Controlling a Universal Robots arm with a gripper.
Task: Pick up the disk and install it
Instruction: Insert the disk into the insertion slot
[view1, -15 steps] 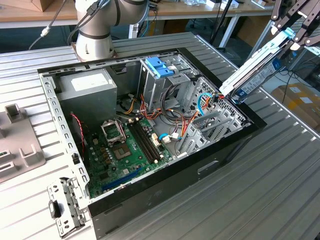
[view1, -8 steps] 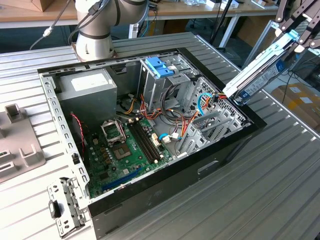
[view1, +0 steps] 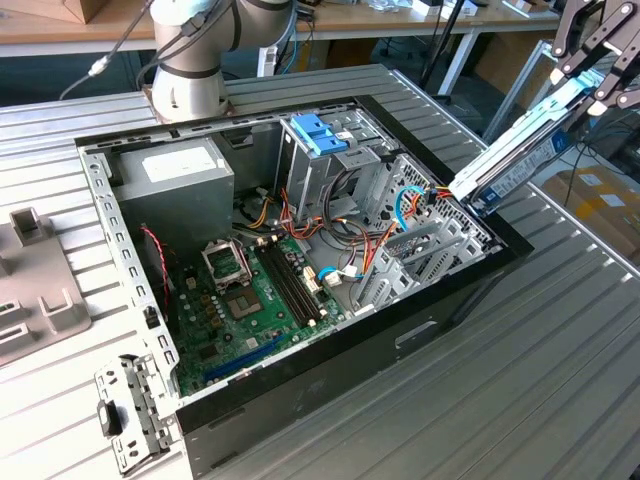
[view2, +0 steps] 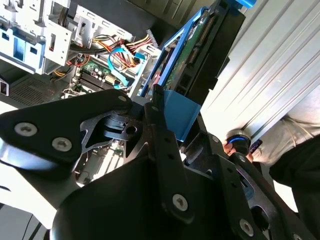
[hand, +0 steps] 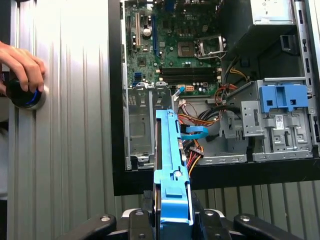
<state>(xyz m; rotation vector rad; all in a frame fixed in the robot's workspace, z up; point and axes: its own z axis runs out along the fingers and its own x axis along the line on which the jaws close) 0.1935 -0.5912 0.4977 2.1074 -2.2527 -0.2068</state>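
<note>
Gripper (hand: 172, 212) sits closest to the lens in the wrist views, clamped on 1 disk (hand: 172, 165) at its blue tab end.

Disk is in the air over the case (view1: 400, 330) rim, at the case corner toward the exterior view's right. Not seated. Long axis is tilted: tab end up in the gripper, free end pointing down into the case toward the open cage (hand: 145, 120). Can't tell whether the free end touches the rim.

Counts: 1 gripper, 1 disk, 1 case (open side up), 1 table (view1: 560, 400), 1 board, 1 PSU, 1 latch, 1 person's hand, 1 knob.

Around:
- Case lies mid-table.
- Board (view1: 215, 320) lies flat on the case floor.
- PSU (view1: 175, 175) is in the case's far corner, toward the exterior view's left.
- Pale blue latch (view1: 318, 133) is on the drive bay by the far wall, well apart from the disk.
- Cables (hand: 195, 132), an orange/yellow/red bundle plus one blue lead, crowd the space just beside the cage, near the disk's free end.
- Hand (hand: 20, 62) rests on a dark knob (hand: 25, 97) on the table, apart from the case.
</note>
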